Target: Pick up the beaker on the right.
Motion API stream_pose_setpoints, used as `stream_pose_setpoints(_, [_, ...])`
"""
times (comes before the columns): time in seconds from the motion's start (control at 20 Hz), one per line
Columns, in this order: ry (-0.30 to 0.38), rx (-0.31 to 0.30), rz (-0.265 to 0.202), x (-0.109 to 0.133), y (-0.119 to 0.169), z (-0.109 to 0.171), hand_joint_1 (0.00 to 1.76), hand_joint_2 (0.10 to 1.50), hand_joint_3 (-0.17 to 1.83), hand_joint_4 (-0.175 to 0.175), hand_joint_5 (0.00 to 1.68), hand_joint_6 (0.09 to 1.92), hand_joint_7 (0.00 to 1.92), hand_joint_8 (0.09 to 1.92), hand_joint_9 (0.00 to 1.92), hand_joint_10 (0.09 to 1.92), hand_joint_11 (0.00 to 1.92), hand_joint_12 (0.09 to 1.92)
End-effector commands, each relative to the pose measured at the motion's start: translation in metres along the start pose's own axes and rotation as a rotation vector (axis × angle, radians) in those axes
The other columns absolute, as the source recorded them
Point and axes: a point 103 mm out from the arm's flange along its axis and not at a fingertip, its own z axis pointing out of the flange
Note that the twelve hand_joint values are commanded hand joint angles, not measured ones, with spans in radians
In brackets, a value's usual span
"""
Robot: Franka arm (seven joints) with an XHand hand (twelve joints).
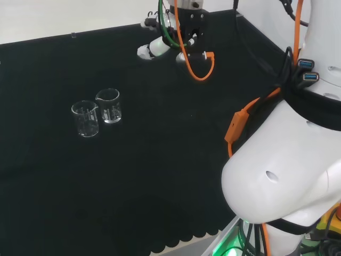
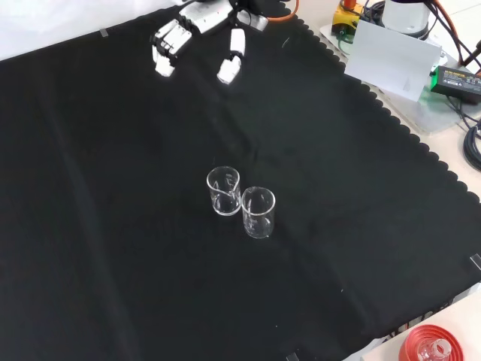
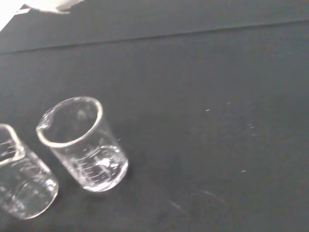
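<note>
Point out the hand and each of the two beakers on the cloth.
hand [image 2: 171,41], front view, on its white fingers.
right beaker [image 1: 108,106], head view, on its glass wall below the rim.
left beaker [image 1: 86,119], head view, on its glass wall.

A black cloth [image 1: 160,186] covers the bench, and its near edge in the head view is cut in small scallops. In the front view the same scalloped edge [image 2: 421,162] runs down the right side, with pale bench top beyond it. At the far right of that view a white panel [image 2: 394,60] stands tilted. Just right of it lies a black power adapter [image 2: 455,75] with a green label. Black cables [image 2: 473,143] loop nearer along the right edge. A yellow box with a red button [image 2: 347,15] sits far off, left of the panel. In the near right corner stands a red ribbed ring stand [image 2: 427,347] with a piece of clear glass in it.
</note>
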Motion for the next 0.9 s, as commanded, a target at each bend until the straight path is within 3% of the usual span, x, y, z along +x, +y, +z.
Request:
stream_pose_setpoints(0.05, [0.063,0.053,-0.067,0.0,0.015,0.04,0.66,0.65,0.52,-0.069,0.24,0.09,0.09,0.59,0.17,0.68,0.0,0.87])
stream_pose_setpoints(0.55, [0.135,0.093,-0.13,0.0,0.028,0.072,0.68,0.59,0.51,-0.072,0.27,0.09,0.15,0.61,0.21,0.69,0.0,0.86])
stream_pose_setpoints(0.9, [0.194,0.118,-0.147,-0.006,0.033,0.098,0.69,0.56,0.52,-0.074,0.31,0.09,0.22,0.63,0.31,0.68,0.0,0.97])
